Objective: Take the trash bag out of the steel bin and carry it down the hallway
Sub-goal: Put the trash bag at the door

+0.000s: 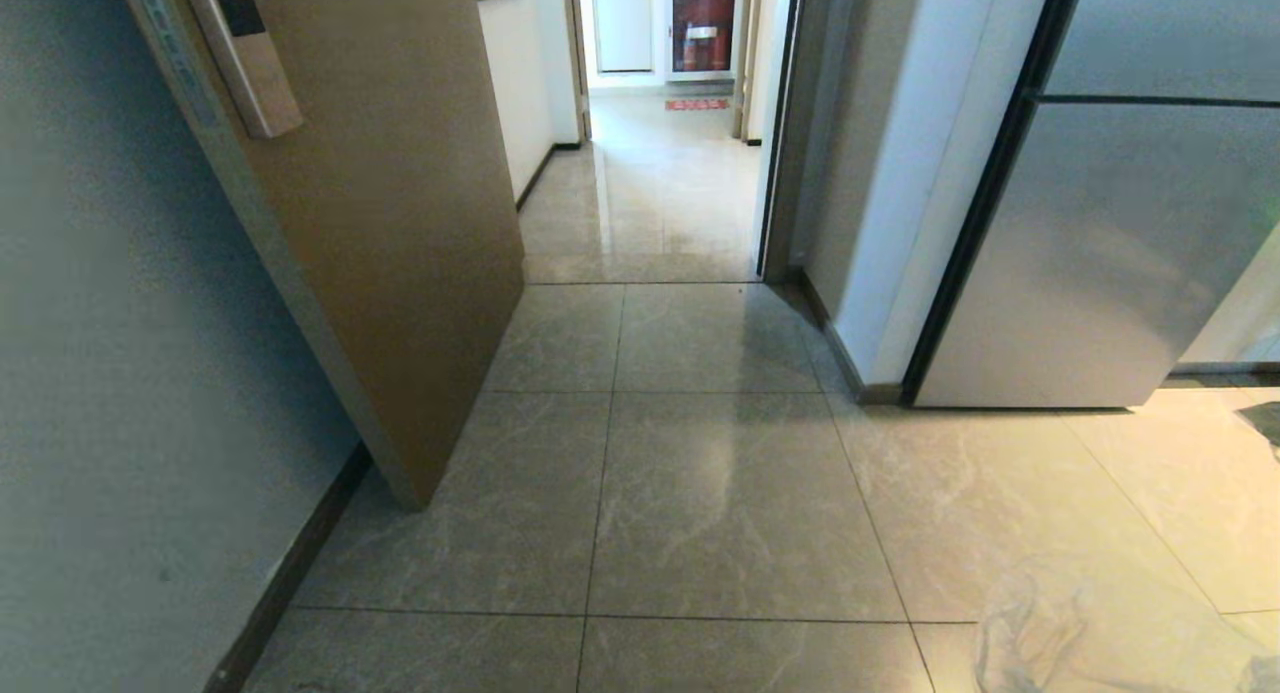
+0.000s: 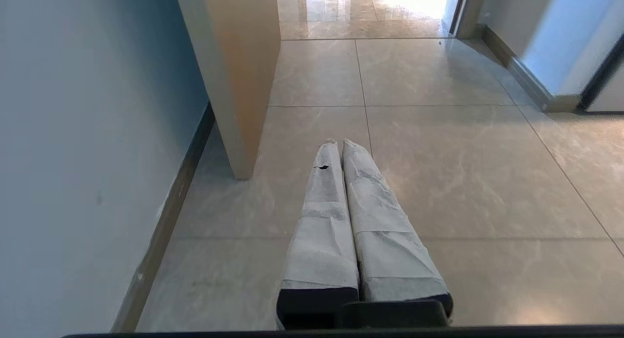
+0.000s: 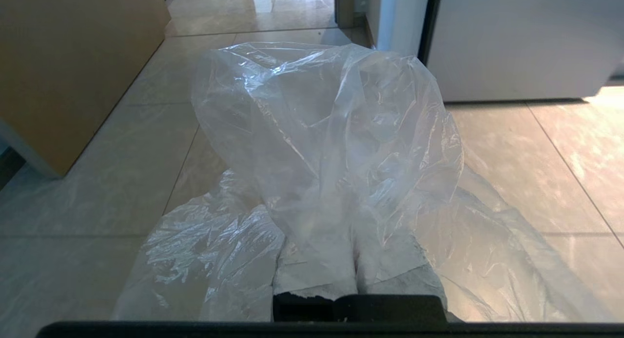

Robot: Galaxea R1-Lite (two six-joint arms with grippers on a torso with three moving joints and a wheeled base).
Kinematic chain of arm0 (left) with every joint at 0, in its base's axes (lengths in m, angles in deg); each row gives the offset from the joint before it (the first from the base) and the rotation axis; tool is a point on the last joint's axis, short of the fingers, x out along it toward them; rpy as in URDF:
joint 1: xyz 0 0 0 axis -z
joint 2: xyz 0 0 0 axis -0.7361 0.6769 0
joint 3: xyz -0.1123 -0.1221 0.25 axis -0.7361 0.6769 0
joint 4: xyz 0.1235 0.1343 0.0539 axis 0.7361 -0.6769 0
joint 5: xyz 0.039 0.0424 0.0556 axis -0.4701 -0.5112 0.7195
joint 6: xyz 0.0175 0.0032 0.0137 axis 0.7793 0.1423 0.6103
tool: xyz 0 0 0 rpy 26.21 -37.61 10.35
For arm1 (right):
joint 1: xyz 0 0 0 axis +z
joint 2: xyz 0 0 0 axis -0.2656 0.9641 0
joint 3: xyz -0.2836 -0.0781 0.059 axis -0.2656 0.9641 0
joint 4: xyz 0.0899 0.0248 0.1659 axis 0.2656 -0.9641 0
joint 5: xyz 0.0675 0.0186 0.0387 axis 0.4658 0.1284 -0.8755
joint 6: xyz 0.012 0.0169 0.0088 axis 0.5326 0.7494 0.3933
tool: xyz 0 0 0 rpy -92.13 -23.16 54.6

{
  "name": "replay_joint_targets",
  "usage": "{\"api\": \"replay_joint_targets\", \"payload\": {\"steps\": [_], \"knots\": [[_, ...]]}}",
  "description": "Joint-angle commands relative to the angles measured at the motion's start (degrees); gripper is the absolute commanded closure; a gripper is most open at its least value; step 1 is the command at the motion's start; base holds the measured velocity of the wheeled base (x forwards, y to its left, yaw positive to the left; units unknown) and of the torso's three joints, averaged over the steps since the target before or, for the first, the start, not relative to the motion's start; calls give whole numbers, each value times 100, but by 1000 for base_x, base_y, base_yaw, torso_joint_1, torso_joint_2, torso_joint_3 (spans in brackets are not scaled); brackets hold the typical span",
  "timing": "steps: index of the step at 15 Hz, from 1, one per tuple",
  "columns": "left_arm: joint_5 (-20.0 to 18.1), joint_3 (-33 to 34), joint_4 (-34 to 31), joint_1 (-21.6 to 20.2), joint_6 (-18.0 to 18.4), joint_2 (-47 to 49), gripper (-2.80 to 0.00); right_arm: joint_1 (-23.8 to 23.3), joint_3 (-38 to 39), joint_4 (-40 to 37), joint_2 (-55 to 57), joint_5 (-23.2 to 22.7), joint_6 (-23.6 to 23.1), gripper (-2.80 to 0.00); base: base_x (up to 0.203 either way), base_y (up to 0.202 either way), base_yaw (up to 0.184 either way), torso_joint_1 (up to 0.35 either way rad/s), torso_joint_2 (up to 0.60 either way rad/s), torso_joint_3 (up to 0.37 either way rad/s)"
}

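Both fingers [image 3: 317, 274] in trash bag [image 3: 331, 133]

Glossy beige-grey marble-look floor tiles [image 1: 720, 493] fill most of the head view and catch soft glare. A tan wooden door [image 1: 390, 223] stands open at upper left, against a plain grey-white wall [image 1: 110, 373] with a dark baseboard [image 1: 290, 573]. A big silver-grey fridge-like cabinet [image 1: 1110, 253] sits at upper right. Bright light comes through the far doorway [image 1: 660, 153].
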Motion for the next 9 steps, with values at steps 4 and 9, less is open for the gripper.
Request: {"api": "replay_joint_targets", "payload": {"steps": [4,9], "knots": [[2,1,1,0,-4,2,0,0,16,3,7,0,0,0,194,0,1,4,0,1],[-2,5,1,0,-4,2,0,0,9,3,7,0,8,0,192,0,1,3,1,0]]}}
